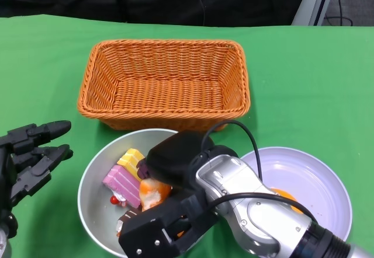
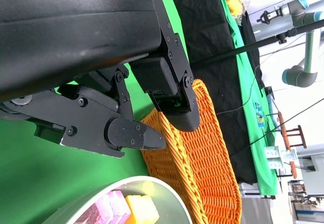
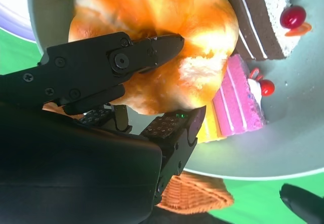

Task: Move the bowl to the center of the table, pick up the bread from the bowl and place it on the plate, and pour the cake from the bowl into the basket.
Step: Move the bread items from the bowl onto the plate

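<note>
The grey bowl (image 1: 93, 194) sits in front of the orange wicker basket (image 1: 165, 83). In the bowl lie an orange bread (image 1: 153, 192), a pink cake (image 1: 121, 183), a yellow cake (image 1: 131, 160) and a chocolate cake (image 1: 125, 217). My right hand (image 1: 169, 223) reaches into the bowl from the right. In the right wrist view its fingers (image 3: 101, 67) press on both sides of the bread (image 3: 167, 26), which still lies among the cakes (image 3: 238, 102). My left hand (image 1: 29, 156) hovers left of the bowl with fingers spread and nothing in it.
A white plate (image 1: 315, 182) lies right of the bowl, with an orange patch (image 1: 280, 194) partly hidden by my right forearm. The basket holds nothing. In the left wrist view the basket (image 2: 202, 153) and the bowl rim (image 2: 167, 193) lie just beyond my left fingers.
</note>
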Robot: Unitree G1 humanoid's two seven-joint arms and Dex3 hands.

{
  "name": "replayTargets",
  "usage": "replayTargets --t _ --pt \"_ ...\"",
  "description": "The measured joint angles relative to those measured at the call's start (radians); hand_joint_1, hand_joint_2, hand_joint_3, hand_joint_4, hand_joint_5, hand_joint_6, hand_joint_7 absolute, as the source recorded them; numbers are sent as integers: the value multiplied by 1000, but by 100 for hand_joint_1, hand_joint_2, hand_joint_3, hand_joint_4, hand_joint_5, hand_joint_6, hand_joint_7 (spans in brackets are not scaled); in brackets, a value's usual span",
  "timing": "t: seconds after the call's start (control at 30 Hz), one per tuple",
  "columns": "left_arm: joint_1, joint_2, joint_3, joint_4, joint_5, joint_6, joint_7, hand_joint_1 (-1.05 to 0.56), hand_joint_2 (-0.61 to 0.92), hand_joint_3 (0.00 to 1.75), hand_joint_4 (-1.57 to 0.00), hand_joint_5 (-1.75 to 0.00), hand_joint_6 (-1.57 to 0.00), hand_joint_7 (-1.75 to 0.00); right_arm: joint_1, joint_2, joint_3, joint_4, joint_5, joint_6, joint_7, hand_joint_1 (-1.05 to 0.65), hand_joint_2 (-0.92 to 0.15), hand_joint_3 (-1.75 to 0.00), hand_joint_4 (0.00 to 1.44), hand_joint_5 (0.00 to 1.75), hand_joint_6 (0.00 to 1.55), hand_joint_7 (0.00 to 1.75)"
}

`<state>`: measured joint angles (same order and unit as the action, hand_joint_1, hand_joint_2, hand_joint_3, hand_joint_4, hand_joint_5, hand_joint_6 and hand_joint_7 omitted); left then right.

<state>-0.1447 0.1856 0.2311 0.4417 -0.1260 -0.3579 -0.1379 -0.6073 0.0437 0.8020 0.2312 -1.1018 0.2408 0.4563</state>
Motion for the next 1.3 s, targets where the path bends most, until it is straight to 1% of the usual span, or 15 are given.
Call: replayTargets --t 0.13,0.3,0.33,0.37,0.4,0.47,0.53,0.73,0.83,0.97,1.13,1.23,1.3 --pt "0 0 0 0 1 0 0 -18 92 22 -80 -72 -105 0 0 -1 0 8 10 -16 -17 -26 -88 0 65 160 55 1" --pt "1 0 0 0 4 0 1 -19 92 22 -80 -71 -105 0 0 -7 -4 12 43 -52 -46 -28 -89 -1 68 161 60 2" --pt "1 0 0 0 4 0 1 -19 92 22 -80 -71 -105 0 0 -8 -4 16 46 -57 -53 -30 -89 -1 68 162 63 4" --pt "1 0 0 0 3 0 1 -18 92 22 -80 -71 -105 0 0 -8 -4 21 47 -62 -59 -33 -89 0 68 164 75 8" --pt "1 0 0 0 3 0 1 -18 92 22 -80 -71 -106 0 -3 -8 -4 29 50 -67 -61 -35 -88 0 67 168 84 9" --pt "1 0 0 0 3 0 1 -18 92 23 -81 -71 -106 0 -15 -8 -3 46 61 -78 -61 -39 -85 0 67 172 97 11" --pt "1 0 0 0 3 0 1 -18 92 23 -81 -72 -106 0 -25 -8 -2 55 65 -87 -64 -41 -83 0 67 173 101 11" --pt "1 0 0 0 3 0 1 -18 92 23 -81 -71 -106 0 -33 -14 1 75 65 -135 -116 -45 -85 0 71 172 101 6" --pt "1 0 0 0 4 0 1 -18 92 23 -81 -71 -106 -1 -33 -16 1 78 69 -141 -117 -45 -86 -1 70 171 102 5" --pt "1 0 0 0 4 0 1 -18 92 24 -82 -72 -106 -1 -34 -17 0 77 74 -149 -119 -44 -88 -1 69 173 106 6" --pt "1 0 0 6 3 -2 1 -17 92 24 -83 -72 -107 -1 -33 -19 -4 79 94 -162 -144 -41 -89 -1 69 172 103 3" --pt "1 0 0 7 3 -2 1 -17 92 25 -83 -72 -108 -1 -33 -19 -4 91 102 -160 -163 -39 -87 0 67 171 101 2" --pt "1 0 0 7 3 -2 1 -16 92 25 -83 -72 -107 -1 -32 -17 -5 99 109 -160 -180 -37 -90 -1 66 166 95 1"
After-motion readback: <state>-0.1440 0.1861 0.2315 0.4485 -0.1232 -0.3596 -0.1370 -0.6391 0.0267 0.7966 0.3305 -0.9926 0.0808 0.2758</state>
